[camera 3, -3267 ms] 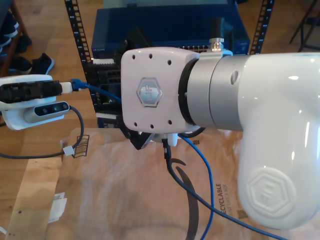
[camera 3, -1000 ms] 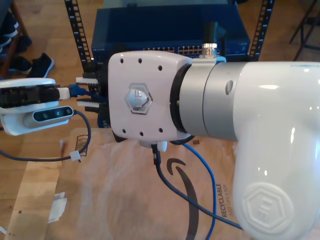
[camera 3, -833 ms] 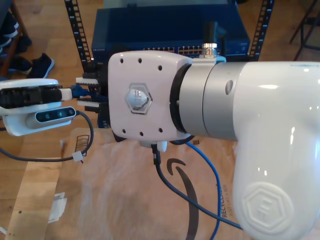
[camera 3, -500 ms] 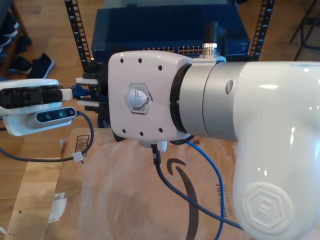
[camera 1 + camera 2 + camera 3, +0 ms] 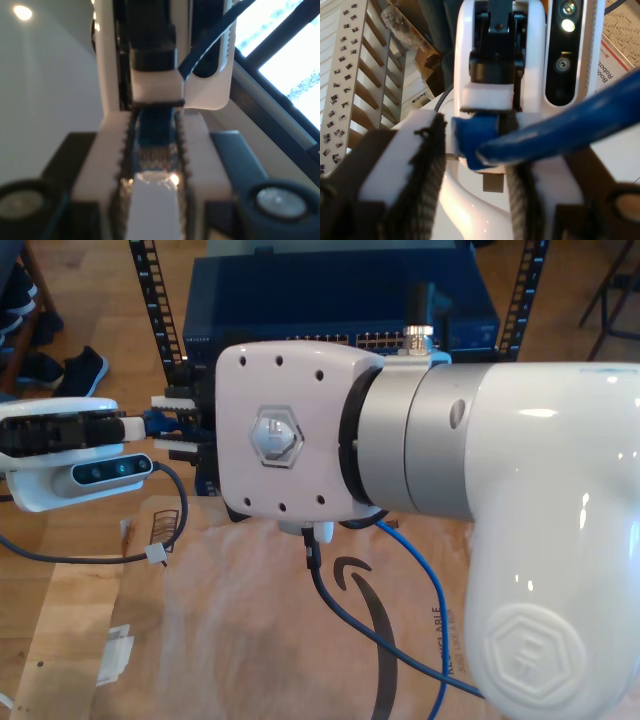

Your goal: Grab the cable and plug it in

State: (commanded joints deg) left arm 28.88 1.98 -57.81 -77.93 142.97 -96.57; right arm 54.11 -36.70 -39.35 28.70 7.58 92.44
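Two grippers meet over one blue cable (image 5: 428,585) in front of a dark blue rack unit (image 5: 330,290), at the exterior view's upper left.

My first gripper (image 5: 135,425) reaches in from the exterior view's left edge. Its own wrist view shows what the exterior cannot: its two toothed white pads (image 5: 192,150) sit tight on either side of the cable's translucent blue plug (image 5: 155,135), clamped on it.

My second gripper (image 5: 178,420) belongs to the large white arm (image 5: 520,490) that covers most of the exterior view's right half. Its wrist view shows its two pads (image 5: 417,150) standing apart, one on each side of the plug (image 5: 472,137). There is a plain gap on one side, and the cable (image 5: 555,137) sweeps across in front of the other pad. The same view looks straight at my first gripper's camera housing (image 5: 565,55).

From the plug the cable passes under the big arm, comes out below it and trails down over brown packing paper (image 5: 240,640) towards the exterior view's bottom edge.

Two dark cables are also seen: one (image 5: 345,615) hangs from under the big arm and one (image 5: 175,530) loops from my first gripper. Two perforated rack rails (image 5: 150,300) (image 5: 528,290) flank the unit.

The two grippers are almost nose to nose, close in front of the rack. The open room lies over the paper at the exterior view's lower left.
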